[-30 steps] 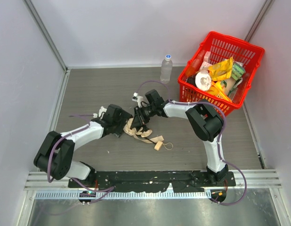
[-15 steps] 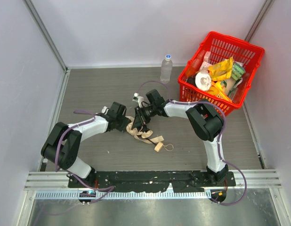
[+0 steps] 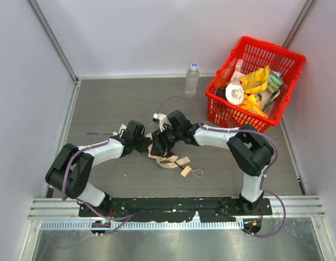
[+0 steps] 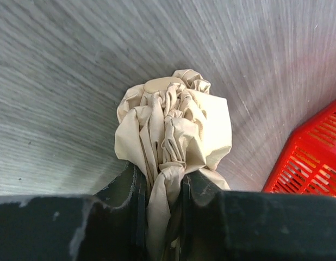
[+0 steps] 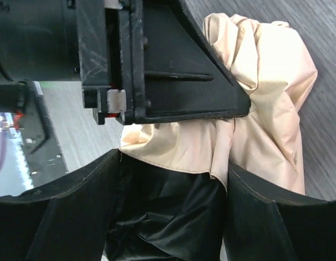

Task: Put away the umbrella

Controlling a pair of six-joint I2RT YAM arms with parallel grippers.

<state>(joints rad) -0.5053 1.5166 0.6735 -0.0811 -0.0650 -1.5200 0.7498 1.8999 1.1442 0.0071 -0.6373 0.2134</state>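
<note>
The umbrella (image 3: 167, 159) lies crumpled on the grey table between the two arms, with its beige handle (image 3: 185, 172) and loop at the near right end. My left gripper (image 3: 147, 145) is shut on a bunch of cream fabric (image 4: 173, 125), pinched between its black fingers (image 4: 131, 187). My right gripper (image 3: 159, 142) faces it from the right. Its jaws stand wide apart, with loose cream fabric (image 5: 266, 98) and black lining (image 5: 168, 217) between them. In the right wrist view the left gripper (image 5: 157, 65) sits just beyond my right gripper (image 5: 173, 185).
A red basket (image 3: 287, 81) full of packets and goods stands at the back right, and it also shows in the left wrist view (image 4: 315, 163). A clear water bottle (image 3: 192, 80) stands upright left of it. White walls close in the table.
My left gripper reached right and shut on the umbrella fabric. My right gripper went from shut to open and slid slightly toward the near side. The handle end shifted a little to the right.
</note>
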